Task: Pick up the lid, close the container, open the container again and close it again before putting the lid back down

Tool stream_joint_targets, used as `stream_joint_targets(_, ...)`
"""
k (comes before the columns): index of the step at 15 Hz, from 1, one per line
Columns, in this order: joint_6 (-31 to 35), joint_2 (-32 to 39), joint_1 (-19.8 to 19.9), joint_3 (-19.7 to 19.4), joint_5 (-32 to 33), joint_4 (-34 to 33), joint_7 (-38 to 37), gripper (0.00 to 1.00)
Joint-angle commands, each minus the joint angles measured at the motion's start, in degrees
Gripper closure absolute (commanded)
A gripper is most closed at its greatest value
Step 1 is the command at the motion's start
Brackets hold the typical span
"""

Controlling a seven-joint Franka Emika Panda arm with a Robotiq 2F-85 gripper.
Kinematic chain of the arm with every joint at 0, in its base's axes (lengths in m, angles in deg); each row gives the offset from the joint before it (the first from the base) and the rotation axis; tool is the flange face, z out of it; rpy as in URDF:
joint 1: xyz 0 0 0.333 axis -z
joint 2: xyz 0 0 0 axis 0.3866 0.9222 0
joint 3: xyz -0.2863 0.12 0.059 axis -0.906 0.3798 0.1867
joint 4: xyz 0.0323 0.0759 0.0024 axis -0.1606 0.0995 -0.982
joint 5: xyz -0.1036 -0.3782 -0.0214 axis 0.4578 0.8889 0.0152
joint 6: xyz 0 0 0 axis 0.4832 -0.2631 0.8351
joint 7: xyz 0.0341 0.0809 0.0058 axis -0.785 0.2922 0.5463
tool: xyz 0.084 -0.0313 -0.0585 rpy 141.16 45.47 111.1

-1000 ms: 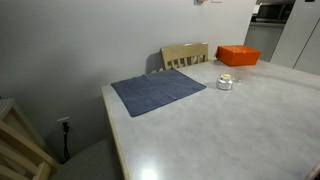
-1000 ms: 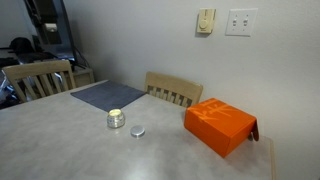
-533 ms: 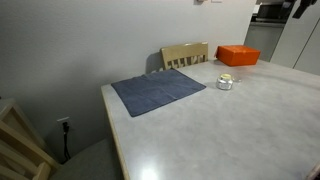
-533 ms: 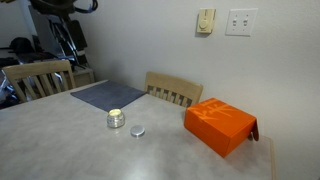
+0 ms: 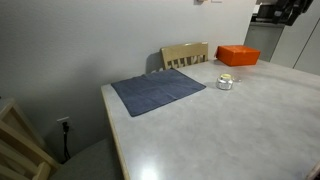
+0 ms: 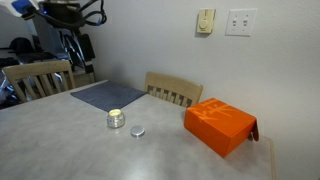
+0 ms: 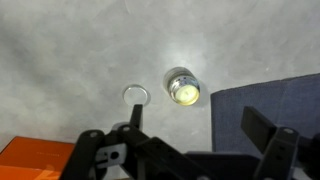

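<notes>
The container (image 7: 183,88), a small round silvery jar with a yellowish inside, stands open on the grey table (image 7: 70,50). The lid (image 7: 136,95), a flat greyish disc, lies on the table just beside it, apart from it. Both show in an exterior view, the container (image 6: 116,119) and the lid (image 6: 137,131). In an exterior view only the container (image 5: 225,81) is plain. My gripper (image 7: 200,125) is open and empty, high above the table, with the jar and lid far below its fingers (image 7: 265,125). The arm (image 6: 65,12) hangs well above the table.
An orange box (image 6: 220,123) lies near the table's corner and also shows in the wrist view (image 7: 35,158). A blue cloth (image 5: 158,90) lies next to the jar. Wooden chairs (image 6: 173,90) stand at the table's edges. The wall is close behind.
The arm has swung further into both exterior views, moving towards the space above the table. The jar, lid and box have not moved.
</notes>
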Motion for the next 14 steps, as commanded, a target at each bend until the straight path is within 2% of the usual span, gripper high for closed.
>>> stream_joint_targets(1,2.25,2.01,1.07,0.36,-0.81,-0.91,-3.5,0.0)
stream_joint_targets(6,-0.82,9.59,2.26,-1.26,-2.8,-5.92,-5.43,0.0)
stream_joint_targets(9,-2.5,15.52,2.91,-1.31,-1.67,-10.34,-7.29,0.0)
stream_joint_targets(12,-7.89,23.13,2.73,-0.93,-0.44,-16.63,-8.5,0.0)
stream_joint_targets(13,-11.98,25.24,2.7,-0.84,-0.61,-19.1,-8.98,0.0)
stream_joint_targets(14,-6.3,19.89,2.77,-0.85,-1.01,-13.02,-7.89,0.0)
